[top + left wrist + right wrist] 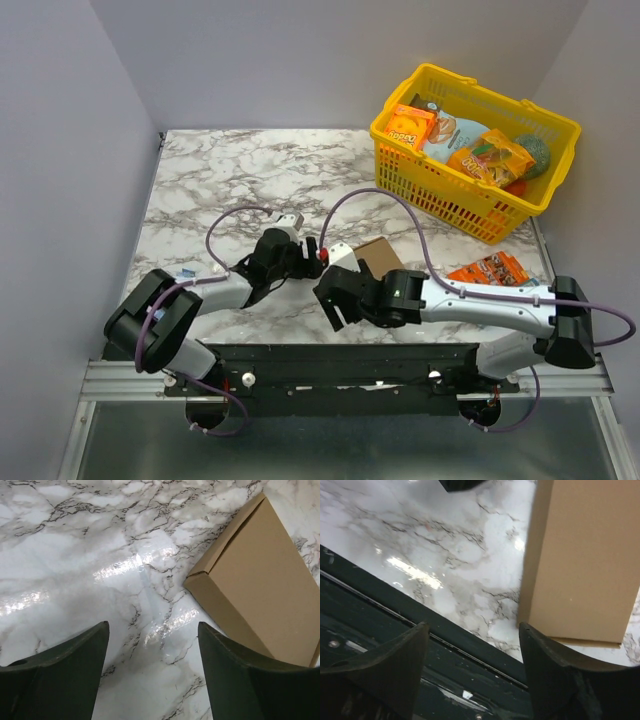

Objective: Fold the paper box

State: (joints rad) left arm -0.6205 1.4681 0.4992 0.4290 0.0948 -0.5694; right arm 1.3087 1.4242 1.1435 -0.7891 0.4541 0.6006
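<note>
Tabletop (75, 555), paper box (260, 585) beside left gripper (151, 627)

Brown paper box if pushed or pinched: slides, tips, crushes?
Probably slides rather than tips: the paper box lies flat and low on the glossy marble table. Likely light and crushable: thin cardboard walls, one seam slightly gaping.

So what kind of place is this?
Probably a robot test cell: a marble-pattern table boxed in by plain grey walls, left arm and right arm mounted on a metal frame, and a yellow basket of snack packs.
</note>
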